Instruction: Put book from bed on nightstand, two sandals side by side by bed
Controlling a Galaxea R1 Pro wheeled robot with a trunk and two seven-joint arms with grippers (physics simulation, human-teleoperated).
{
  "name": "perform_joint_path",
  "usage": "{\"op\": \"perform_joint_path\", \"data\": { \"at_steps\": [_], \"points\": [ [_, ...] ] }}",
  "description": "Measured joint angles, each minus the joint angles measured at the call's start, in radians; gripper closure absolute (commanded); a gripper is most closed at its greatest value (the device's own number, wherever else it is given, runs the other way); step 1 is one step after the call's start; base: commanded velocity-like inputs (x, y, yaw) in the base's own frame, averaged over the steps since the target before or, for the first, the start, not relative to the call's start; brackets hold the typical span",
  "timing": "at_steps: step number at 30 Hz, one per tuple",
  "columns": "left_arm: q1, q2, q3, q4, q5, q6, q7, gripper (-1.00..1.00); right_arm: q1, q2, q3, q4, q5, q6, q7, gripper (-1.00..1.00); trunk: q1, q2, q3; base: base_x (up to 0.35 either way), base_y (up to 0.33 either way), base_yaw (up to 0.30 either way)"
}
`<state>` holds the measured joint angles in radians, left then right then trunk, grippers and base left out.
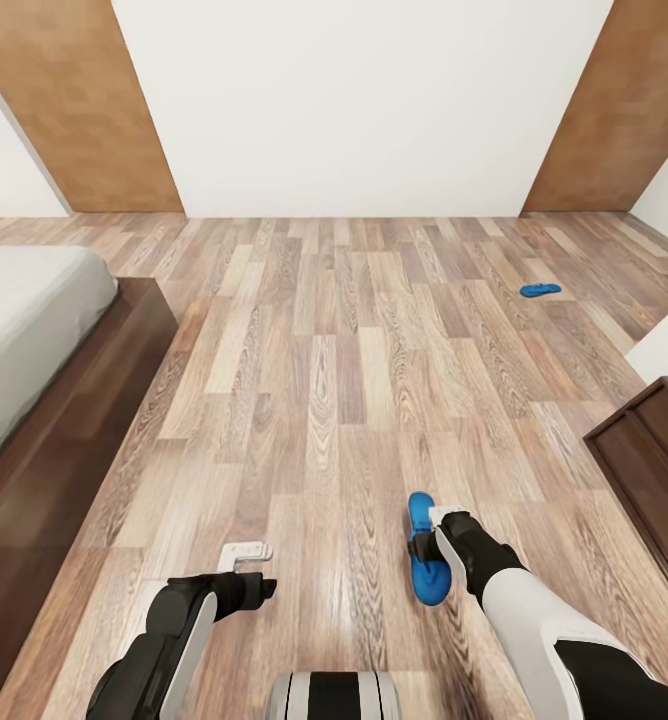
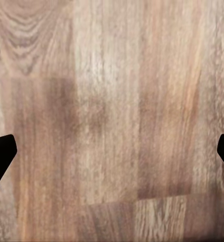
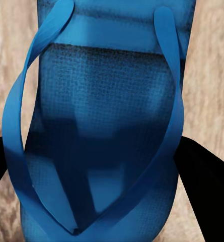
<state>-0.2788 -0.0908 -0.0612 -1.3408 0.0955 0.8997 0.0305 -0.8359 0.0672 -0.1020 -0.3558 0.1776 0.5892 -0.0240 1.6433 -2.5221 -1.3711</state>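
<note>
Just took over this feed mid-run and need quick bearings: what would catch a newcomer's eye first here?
The bright blue sandal on the wood floor stands out, right at the right end effector, whose fingers flank it in the right wrist view. A second blue sandal lies alone far off toward the right wall. The off-white bed runs along the left side, and the left end effector hangs open over bare boards.

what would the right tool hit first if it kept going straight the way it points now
The blue sandal right in front of it. In the right wrist view the sandal's sole and straps lie between the right tool's fingers, with the wood floor directly beyond. Whether they already touch is unclear.
</note>
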Motion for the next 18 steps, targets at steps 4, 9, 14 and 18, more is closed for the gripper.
{"op": "perform_joint_path", "data": {
  "at_steps": [4,9,14,18],
  "points": [
    [-0.002,0.0,0.002,0.031,-0.001,-0.001,0.0,-1.0,0.0,0.0,0.0,0.0,0.001,0.0,-0.001,1.0,0.0,0.0,0.006,0.0,0.0,0.0],
    [-0.003,0.0,0.003,0.099,-0.001,-0.002,0.0,-1.0,0.0,-0.001,0.0,0.0,0.001,0.0,-0.001,1.0,0.0,0.0,0.014,0.0,0.0,0.0],
    [-0.006,-0.001,0.001,0.212,0.0,-0.025,0.004,-1.0,0.0,-0.002,-0.001,0.0,0.001,0.0,-0.001,1.0,0.0,0.0,0.022,0.0,0.0,0.0],
    [-0.009,-0.002,0.0,0.274,-0.002,-0.061,0.008,-1.0,0.0,-0.002,-0.001,0.0,0.002,0.0,-0.001,1.0,0.0,0.0,0.029,0.0,0.0,0.0]
  ]
}}
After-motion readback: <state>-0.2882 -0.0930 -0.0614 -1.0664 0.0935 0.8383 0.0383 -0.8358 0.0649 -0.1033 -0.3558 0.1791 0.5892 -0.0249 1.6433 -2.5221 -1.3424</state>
